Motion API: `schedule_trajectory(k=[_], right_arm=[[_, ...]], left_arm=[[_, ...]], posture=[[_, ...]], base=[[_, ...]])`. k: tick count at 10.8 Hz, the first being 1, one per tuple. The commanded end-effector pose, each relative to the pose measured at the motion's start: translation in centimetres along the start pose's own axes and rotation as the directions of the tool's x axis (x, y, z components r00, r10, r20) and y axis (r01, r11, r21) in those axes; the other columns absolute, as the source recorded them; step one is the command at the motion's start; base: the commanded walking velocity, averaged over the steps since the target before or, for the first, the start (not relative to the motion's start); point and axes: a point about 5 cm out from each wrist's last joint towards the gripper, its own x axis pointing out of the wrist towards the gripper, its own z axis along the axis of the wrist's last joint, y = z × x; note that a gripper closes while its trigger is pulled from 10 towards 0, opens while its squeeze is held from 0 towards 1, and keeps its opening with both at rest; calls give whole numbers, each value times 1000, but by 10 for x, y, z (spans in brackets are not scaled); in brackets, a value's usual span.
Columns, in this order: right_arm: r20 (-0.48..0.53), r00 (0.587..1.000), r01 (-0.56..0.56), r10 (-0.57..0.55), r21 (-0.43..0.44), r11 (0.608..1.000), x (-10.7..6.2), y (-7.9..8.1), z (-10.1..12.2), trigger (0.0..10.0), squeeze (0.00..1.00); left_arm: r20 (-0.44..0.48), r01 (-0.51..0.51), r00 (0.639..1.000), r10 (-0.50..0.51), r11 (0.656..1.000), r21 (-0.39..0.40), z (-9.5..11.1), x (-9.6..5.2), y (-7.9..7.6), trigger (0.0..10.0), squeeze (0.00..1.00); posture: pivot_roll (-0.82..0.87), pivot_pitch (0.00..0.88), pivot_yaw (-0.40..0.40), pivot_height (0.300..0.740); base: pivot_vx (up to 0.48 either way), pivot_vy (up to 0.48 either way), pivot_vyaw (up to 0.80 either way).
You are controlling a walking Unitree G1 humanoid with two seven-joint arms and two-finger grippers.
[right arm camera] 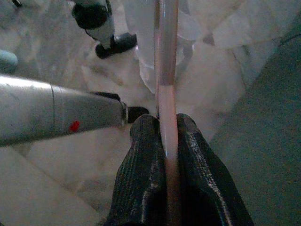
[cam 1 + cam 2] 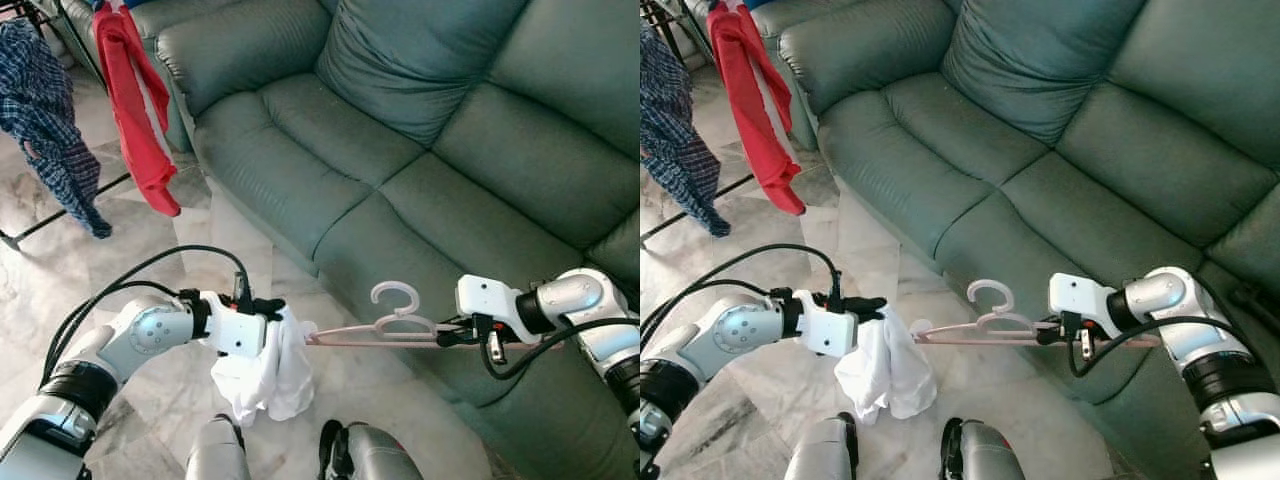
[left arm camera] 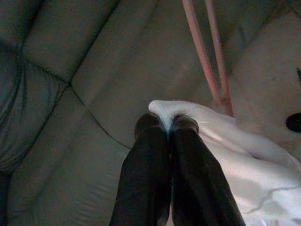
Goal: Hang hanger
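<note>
Before the sofa, right tool clamps hanger.

A hanger is held level before the sofa, between cloth (left) and right gripper; a rack stands far left.

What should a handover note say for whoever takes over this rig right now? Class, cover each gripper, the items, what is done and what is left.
Left gripper: shut on the white cloth, which hangs from it at the hanger's near tip.
Right gripper: shut near the middle of the pink hanger, held level in front of the sofa.
Done: both items gripped.
Left: get the cloth onto the hanger, then hang it, probably on the rack.
</note>
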Motion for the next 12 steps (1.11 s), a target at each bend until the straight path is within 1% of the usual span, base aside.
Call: schedule_trajectory(k=[1,2,3,4,5,6,7,8,9,10,11,12], right_arm=[[25,999,-25,25,5,1000,1,2,2,10000,0],[32,999,-27,26,10,1000,5,3,3,10000,0],[51,999,-21,20,23,999,10,4,4,10000,0],[75,997,11,-14,41,999,16,3,5,10000,0],[101,994,44,-50,58,997,22,0,7,10000,0],[173,972,141,-161,122,983,38,-6,13,10000,0],[190,939,252,-285,182,951,46,-14,16,10000,0],[197,888,359,-415,267,894,53,-23,18,10000,0],[186,850,411,-492,349,842,56,-26,15,10000,0],[168,842,425,-513,379,822,57,-25,10,10000,0],[186,854,397,-486,372,839,59,-19,8,10000,0],[182,869,369,-459,379,849,59,-15,3,10000,0]], left_arm=[[24,-35,999,34,999,31,5,2,8,10000,0],[39,-106,994,104,993,56,8,4,17,10000,0],[53,-167,985,165,985,47,11,5,25,10000,0],[78,-237,969,233,970,47,16,6,35,10000,0],[103,-283,955,279,959,17,21,8,40,10000,0],[161,-340,929,334,940,11,34,13,49,10000,0],[181,-358,919,351,934,8,40,14,52,10000,0],[183,-385,908,377,923,5,42,13,57,10000,0],[161,-426,892,423,905,-22,39,8,63,10000,0],[135,-446,886,443,895,-7,34,4,68,10000,0],[102,-461,882,459,887,-5,30,1,71,10000,0],[87,-472,878,470,881,1,28,0,75,10000,0]], posture=[[-10,169,-67,740],[-9,169,-67,740],[-7,168,-68,740],[-10,169,-68,740],[-11,168,-69,740],[-10,167,-70,740],[-7,167,-71,740],[-4,165,-72,740],[-3,164,-74,740],[-4,162,-75,740],[-6,160,-75,740],[-14,156,-79,740]], base=[[0,0,0],[0,0,0],[0,0,0],[0,0,0],[0,0,0],[0,0,0],[0,0,0],[0,0,0],[0,0,0],[0,0,0],[0,0,0],[0,0,0]])
